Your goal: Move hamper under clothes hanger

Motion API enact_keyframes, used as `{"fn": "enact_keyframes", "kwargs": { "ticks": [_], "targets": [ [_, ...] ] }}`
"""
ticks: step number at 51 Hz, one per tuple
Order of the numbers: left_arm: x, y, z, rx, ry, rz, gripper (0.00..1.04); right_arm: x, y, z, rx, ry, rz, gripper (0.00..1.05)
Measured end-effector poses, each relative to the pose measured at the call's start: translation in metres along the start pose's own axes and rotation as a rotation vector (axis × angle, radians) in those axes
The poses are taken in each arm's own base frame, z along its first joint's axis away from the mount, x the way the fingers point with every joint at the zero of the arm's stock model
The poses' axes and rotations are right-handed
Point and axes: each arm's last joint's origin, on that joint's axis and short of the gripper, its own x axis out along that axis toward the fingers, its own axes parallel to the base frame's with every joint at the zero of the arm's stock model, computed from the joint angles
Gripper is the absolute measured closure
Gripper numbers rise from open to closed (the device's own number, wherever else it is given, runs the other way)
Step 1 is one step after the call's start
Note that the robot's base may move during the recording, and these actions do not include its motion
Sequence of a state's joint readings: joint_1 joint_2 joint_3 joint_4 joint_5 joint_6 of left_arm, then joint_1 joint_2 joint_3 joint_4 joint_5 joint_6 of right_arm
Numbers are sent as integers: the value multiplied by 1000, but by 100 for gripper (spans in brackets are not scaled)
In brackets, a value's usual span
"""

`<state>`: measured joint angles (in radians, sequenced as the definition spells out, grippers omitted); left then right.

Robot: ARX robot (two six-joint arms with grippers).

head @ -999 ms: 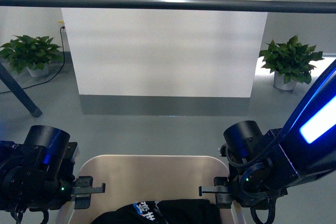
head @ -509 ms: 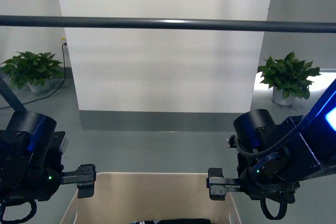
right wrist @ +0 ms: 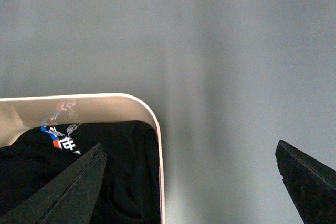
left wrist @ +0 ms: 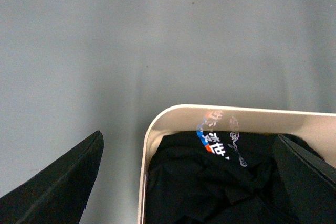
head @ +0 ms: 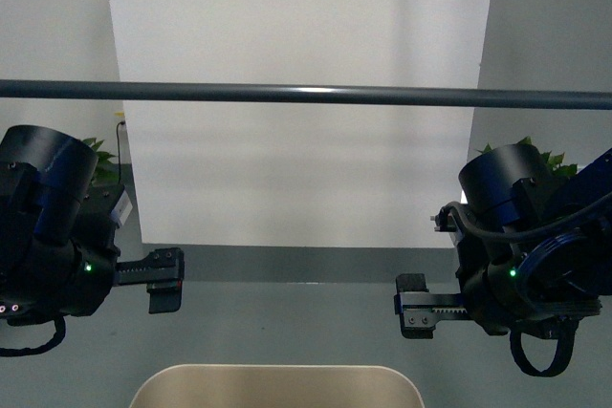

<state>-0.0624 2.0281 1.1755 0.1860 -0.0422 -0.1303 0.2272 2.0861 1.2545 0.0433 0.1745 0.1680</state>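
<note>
On grey smooth floor (left wrist: 105, 51): beige plastic hamper (head: 277, 384), rounded corners, holding black printed garment (left wrist: 220, 182); below round metal clothes hanger (head: 306, 94) bar. Left hand (head: 164, 279), right hand (head: 415, 305) raised above, spread wide, empty.

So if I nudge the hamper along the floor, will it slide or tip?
Probably slides: the hamper has smooth plastic walls and sits on a smooth grey floor. Likely light, holding only dark clothes. Low, soft load suggests little tipping risk.
</note>
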Motion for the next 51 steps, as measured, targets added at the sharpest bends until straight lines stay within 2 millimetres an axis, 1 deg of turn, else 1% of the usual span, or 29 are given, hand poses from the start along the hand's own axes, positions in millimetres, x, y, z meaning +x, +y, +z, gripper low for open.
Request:
{"fn": "enact_keyframes", "kwargs": {
  "ticks": [8,16,18,22,25,33,38,39,44,51],
  "targets": [
    [-19,-1,22,-7,-53,-16,7,-18,-5,11,-19,-54,-21,8],
    [-50,-1,52,-11,-138,-29,7,-46,-12,25,-49,-128,-48,8],
    [-55,-1,55,-11,-150,-31,7,-49,-13,27,-50,-137,-48,8],
    [-73,-2,68,-12,-198,-41,7,-65,-16,35,-62,-177,-52,8],
    [-82,-3,73,-10,-218,-48,7,-74,-17,39,-66,-200,-60,8],
    [-122,-7,95,16,-312,-76,7,-112,-22,59,-84,-307,-92,8],
    [-150,-13,105,48,-377,-88,7,-137,-24,70,-95,-375,-117,8],
    [-158,-14,108,57,-396,-94,7,-144,-23,72,-99,-395,-123,8],
    [-186,-21,114,87,-458,-120,7,-168,-19,79,-108,-458,-138,8],
    [-225,-28,113,121,-537,-167,7,-205,-7,86,-120,-563,-133,8]
  ]
}}
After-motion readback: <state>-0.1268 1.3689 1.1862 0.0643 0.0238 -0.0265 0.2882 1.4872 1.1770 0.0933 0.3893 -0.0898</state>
